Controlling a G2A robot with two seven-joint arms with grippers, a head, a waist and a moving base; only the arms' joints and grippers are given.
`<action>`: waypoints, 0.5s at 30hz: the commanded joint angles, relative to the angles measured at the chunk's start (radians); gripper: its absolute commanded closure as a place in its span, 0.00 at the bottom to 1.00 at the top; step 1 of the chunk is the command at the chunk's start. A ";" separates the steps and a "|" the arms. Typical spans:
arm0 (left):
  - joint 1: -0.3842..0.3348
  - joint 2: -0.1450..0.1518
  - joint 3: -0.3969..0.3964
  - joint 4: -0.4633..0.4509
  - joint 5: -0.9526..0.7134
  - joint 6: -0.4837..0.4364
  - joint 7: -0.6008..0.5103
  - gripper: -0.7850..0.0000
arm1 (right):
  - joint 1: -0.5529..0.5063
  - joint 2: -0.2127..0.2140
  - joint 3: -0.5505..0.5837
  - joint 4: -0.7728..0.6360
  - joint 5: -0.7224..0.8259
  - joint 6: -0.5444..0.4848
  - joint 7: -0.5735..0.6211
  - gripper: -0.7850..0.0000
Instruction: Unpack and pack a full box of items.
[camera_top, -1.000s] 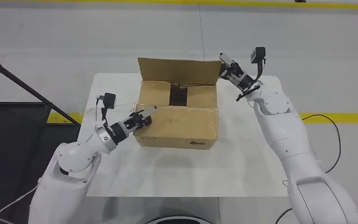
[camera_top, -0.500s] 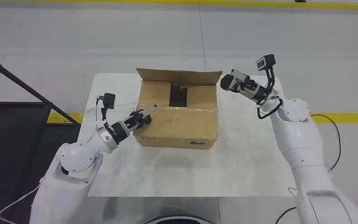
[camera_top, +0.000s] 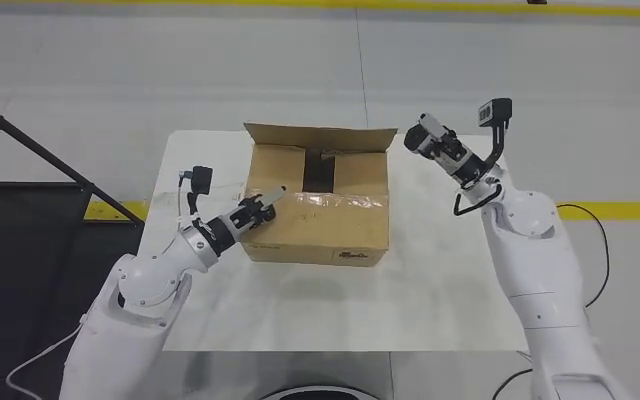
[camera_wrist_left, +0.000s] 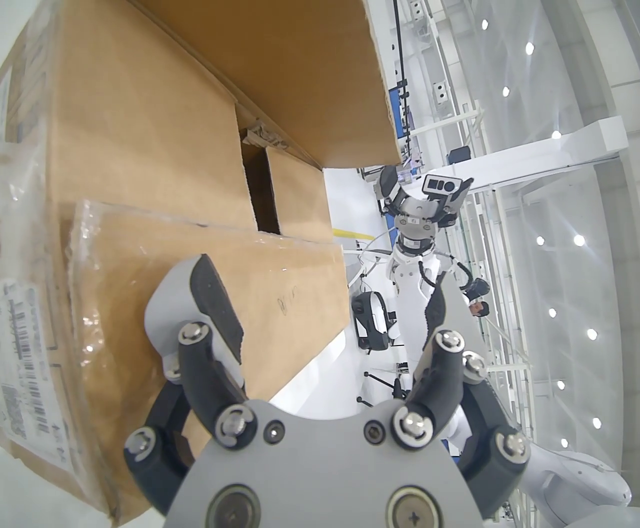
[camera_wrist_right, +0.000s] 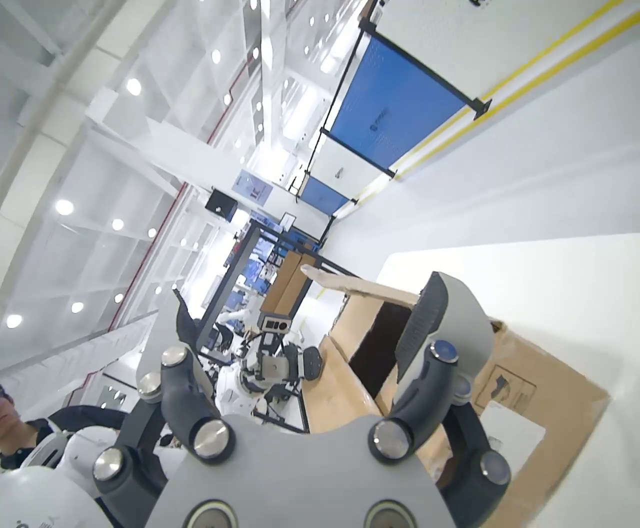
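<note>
Logged one box (camera_top: 318, 228) of brown corrugated card, rectangular, at mid-worktop (camera_top: 300, 305); white, matte, round-cornered surface under it. Long axis of box running left to right, opening facing up. Far flap (camera_top: 320, 135) upright, cut edge uppermost. Near flap (camera_wrist_left: 210, 260) folded flat across the opening, with glossy clear tape wrinkled along its edge. Two short end flaps folded in beneath, dark slot (camera_top: 318, 168) between them. White printed label (camera_wrist_left: 22, 360) under clear film at box's left end.

Left jaws over left end of near flap, at box's left near corner: spread wide, nothing between. Dark pads (camera_wrist_left: 215, 295) set in pale grey finger shells. Contact with the card: cannot tell.

Right jaws raised off box's right far corner, apart from the far flap: spread, holding nothing. Same dark pads (camera_wrist_right: 417, 320), on a grey metal base with round screw heads.
</note>
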 joint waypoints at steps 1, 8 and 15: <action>0.000 0.000 0.003 0.001 0.000 0.001 0.002 0.00 | 0.013 -0.010 -0.030 -0.010 -0.017 0.026 -0.074 0.00; 0.005 -0.001 0.002 -0.001 -0.006 -0.006 0.013 0.00 | 0.098 -0.035 -0.114 0.019 -0.059 0.048 -0.115 0.00; 0.011 -0.001 -0.003 0.000 -0.017 -0.011 0.023 0.00 | 0.132 -0.030 -0.121 0.055 0.011 0.006 0.129 0.00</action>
